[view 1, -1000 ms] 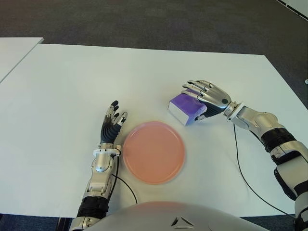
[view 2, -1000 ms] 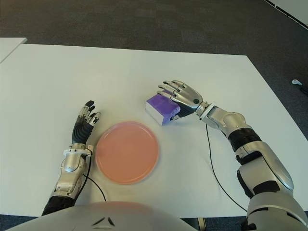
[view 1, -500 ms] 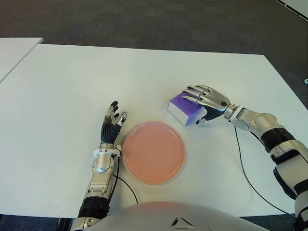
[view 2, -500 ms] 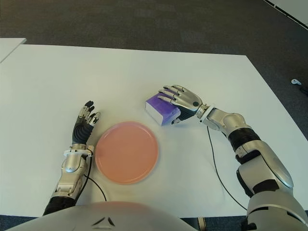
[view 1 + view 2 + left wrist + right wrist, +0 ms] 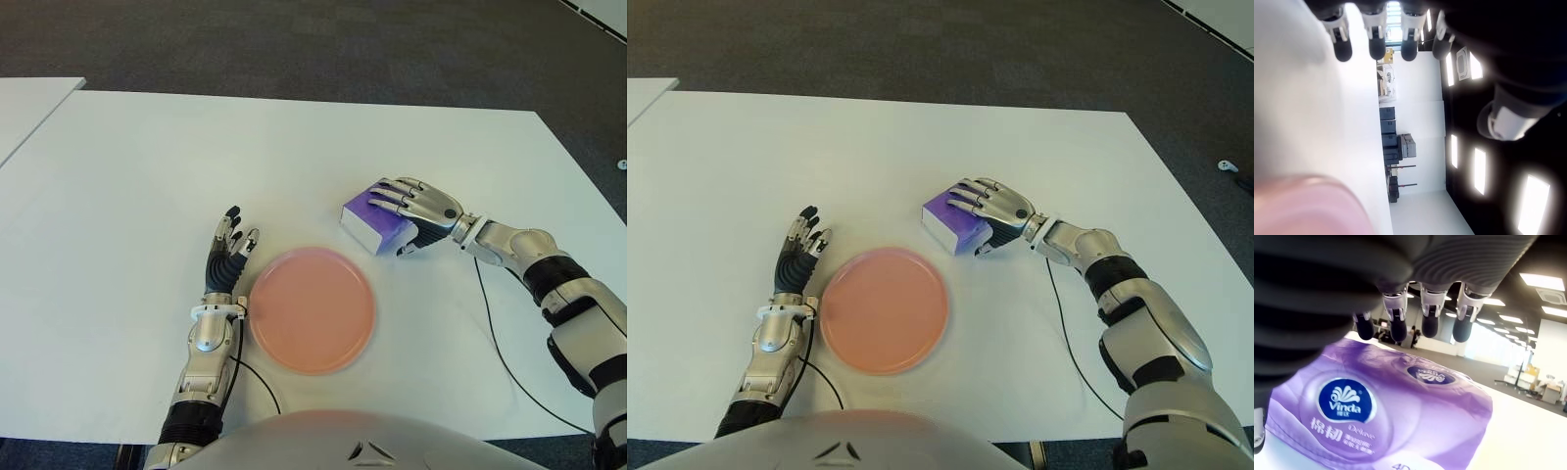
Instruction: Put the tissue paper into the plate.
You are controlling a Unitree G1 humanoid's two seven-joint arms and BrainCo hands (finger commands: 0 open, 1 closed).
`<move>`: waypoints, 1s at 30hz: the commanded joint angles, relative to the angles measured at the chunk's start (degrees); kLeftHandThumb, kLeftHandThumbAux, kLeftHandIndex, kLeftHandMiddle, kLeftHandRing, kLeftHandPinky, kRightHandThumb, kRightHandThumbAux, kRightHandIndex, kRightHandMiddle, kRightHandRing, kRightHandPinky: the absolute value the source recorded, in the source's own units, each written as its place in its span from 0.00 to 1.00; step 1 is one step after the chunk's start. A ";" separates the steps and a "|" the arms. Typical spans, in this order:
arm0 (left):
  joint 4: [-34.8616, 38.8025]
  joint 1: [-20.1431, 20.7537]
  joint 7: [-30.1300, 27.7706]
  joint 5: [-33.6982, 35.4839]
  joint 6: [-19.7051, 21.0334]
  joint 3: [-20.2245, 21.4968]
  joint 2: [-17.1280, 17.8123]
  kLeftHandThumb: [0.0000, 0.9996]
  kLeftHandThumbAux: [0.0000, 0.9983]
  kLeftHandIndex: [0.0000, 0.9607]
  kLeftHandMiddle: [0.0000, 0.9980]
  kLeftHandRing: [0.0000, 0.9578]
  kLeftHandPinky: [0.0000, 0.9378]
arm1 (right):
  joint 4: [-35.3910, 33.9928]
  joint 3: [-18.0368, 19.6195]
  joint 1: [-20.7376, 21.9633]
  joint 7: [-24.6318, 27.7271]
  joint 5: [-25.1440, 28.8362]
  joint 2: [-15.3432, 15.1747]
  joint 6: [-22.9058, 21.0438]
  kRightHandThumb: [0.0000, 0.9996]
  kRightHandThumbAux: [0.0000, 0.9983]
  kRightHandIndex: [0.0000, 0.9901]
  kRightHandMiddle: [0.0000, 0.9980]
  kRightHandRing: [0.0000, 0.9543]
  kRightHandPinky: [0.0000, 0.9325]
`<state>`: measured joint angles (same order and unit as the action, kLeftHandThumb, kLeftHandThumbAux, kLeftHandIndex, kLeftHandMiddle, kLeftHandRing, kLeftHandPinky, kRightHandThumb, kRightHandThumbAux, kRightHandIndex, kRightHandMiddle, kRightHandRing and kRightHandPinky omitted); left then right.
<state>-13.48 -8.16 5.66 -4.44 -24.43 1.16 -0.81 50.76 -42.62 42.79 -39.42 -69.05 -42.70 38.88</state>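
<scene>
On the white table [image 5: 127,157], at the left of the scene, the left hand [image 5: 228,257] showed just beside the left rim of the pink plate [image 5: 312,309], its fingers extended and relaxed, with nothing between them. Its wrist view showed the fingertips [image 5: 1343,49] straight and apart, with the table surface alongside. At centre, the plate lay flat with nothing on it. To the right of the plate and slightly farther from the robot, the purple tissue pack [image 5: 370,221] sat on the table, outside the plate and close to its rim. The right hand [image 5: 416,203] lay over the pack's top, fingers [image 5: 1397,324] stretched across the wrapper and only partly curled; the thumb was at the pack's near-right side. A closed grasp could not be confirmed.
</scene>
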 commanded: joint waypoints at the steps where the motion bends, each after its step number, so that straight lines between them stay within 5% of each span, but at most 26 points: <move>1: -0.04 -0.75 0.54 -0.39 -0.11 0.03 -0.12 0.00 0.50 0.00 0.00 0.00 0.00 | 3.22 -2.09 1.84 -1.79 -1.73 1.44 -0.43 0.51 0.51 0.00 0.00 0.00 0.00; 30: -0.47 -1.79 1.54 -1.07 -2.22 -0.19 -0.46 0.00 0.48 0.00 0.00 0.00 0.00 | 15.42 -4.68 8.64 -5.96 0.42 8.11 -3.84 0.50 0.51 0.00 0.00 0.00 0.00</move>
<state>-13.49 -9.04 6.56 -4.65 -26.34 1.11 -1.16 65.48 -46.71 50.89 -45.35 -69.08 -35.41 35.83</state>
